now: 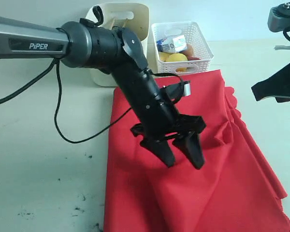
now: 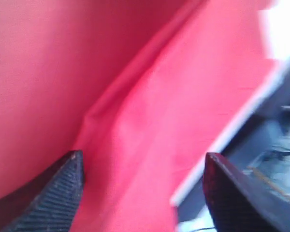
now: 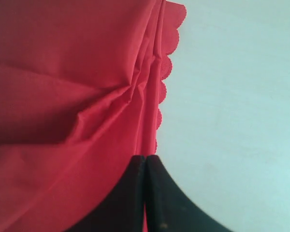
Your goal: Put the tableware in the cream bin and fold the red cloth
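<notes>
Left arm (image 1: 145, 96) angled down over red cloth (image 1: 222, 183), jaws spread, right arm (image 1: 280, 89) raised, jaws pressed together

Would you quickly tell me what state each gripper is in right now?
Left gripper: open, empty, over the red cloth.
Right gripper: shut, nothing visibly held.

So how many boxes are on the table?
2. The cream bin stands at the back, partly behind the left arm; the white lattice basket sits to its right, with food inside. Another could hide behind the arm.
</notes>
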Robot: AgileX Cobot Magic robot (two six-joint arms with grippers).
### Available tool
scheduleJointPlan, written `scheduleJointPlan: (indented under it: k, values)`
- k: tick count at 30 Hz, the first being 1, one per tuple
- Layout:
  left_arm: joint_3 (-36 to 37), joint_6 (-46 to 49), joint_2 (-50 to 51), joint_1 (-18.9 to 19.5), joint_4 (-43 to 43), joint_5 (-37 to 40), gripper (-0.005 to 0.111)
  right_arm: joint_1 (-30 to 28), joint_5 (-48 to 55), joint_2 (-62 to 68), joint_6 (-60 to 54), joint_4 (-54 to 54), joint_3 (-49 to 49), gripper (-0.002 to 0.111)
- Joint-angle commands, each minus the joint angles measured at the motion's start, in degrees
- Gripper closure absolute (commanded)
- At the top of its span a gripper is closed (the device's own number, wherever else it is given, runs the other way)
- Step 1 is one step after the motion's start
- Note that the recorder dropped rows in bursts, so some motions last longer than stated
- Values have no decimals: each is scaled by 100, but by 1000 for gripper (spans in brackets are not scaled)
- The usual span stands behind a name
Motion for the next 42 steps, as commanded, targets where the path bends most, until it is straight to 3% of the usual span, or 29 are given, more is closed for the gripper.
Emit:
scheduleJointPlan:
  k: [1,5,17,24,34,42]
  values:
    - [1,575,-399,-50,-1832,89,47,-6,-11,-38,-25,-15,5,108]
    - [-10,1069,-746,-59,-2487,89,60,-6,-11,-38,-25,-48,5,108]
    - [-10,608,-1223,-59,-400,89,69,-6,32,-38,-25,75,5,108]
    - [-10,105,-1349,-59,560,89,106,5,-124,91,-684,1007,5,108]
    - [-10,-914,-1707,84,2291,89,107,5,-466,615,-1473,2097,5,108]
    - [103,-1048,-2383,601,2494,89,107,5,-755,1240,-1981,2692,5,108]
